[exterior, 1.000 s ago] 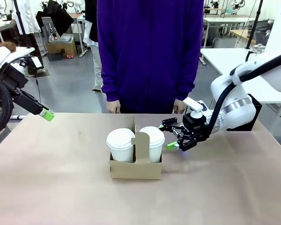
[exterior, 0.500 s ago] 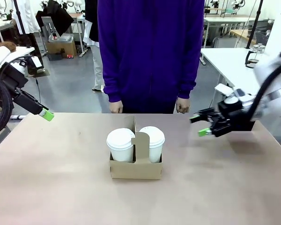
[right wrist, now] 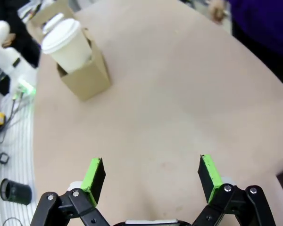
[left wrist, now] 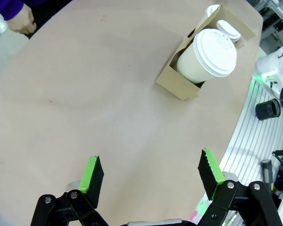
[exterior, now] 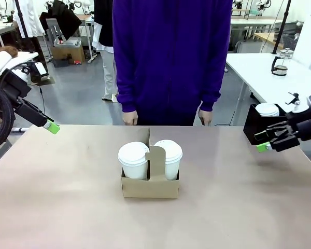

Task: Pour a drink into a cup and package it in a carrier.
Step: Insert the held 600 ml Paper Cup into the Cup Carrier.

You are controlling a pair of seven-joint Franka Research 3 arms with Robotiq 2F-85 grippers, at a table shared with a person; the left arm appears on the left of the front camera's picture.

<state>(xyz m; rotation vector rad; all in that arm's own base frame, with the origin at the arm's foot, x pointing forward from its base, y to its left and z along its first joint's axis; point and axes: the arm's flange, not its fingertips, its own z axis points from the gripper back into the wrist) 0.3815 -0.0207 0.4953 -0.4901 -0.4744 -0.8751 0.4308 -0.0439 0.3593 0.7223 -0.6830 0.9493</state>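
Cups [exterior: 133,160] with lids sit in the carrier [exterior: 150,185] at mid-surface [exterior: 67,207], so hold the left hand [left wrist: 151,181], released and empty, clear at the left edge and the right hand [right wrist: 151,176], likewise released, well apart.

matt cardboard carrier [exterior: 150,185], smooth plastic lids [exterior: 133,153]

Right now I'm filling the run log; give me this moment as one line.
cups: two, lidded, in carrier | left gripper: open, empty | right gripper: open, empty | person: standing at far side
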